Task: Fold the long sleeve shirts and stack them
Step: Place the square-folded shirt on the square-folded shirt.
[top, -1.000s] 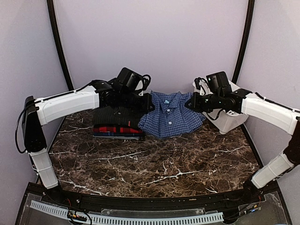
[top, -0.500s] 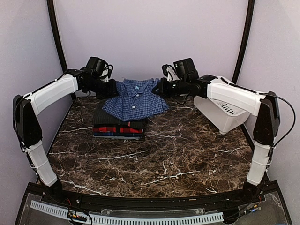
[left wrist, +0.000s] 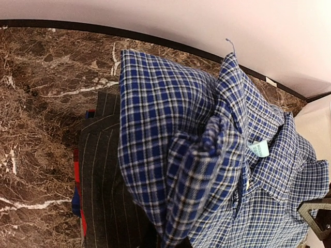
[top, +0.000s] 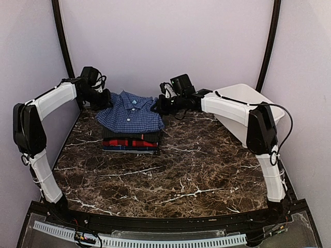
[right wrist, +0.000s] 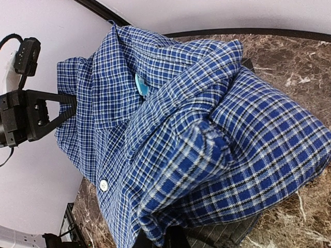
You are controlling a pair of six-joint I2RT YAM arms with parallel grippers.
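Nearest, the dark brown white-veined marble tabletop (top: 170,181) stretches open across its whole front half. Further back on the left sits a pile of folded cloth shirts, with a dark blackish striped shirt (top: 129,136) on top and a red checked shirt (top: 124,142) under it. Over that pile is the folded blue white-checked collared cloth shirt (top: 129,114); whether it rests on the pile I cannot tell. The left hand (top: 106,98) is clenched on its left edge and the right hand (top: 155,106) on its right edge, so it spans between them. Its collar points toward the back wall, and its long axis runs left to right. Right of it the marble is open up to the tilted white plastic basket (top: 258,95) by the back right corner.
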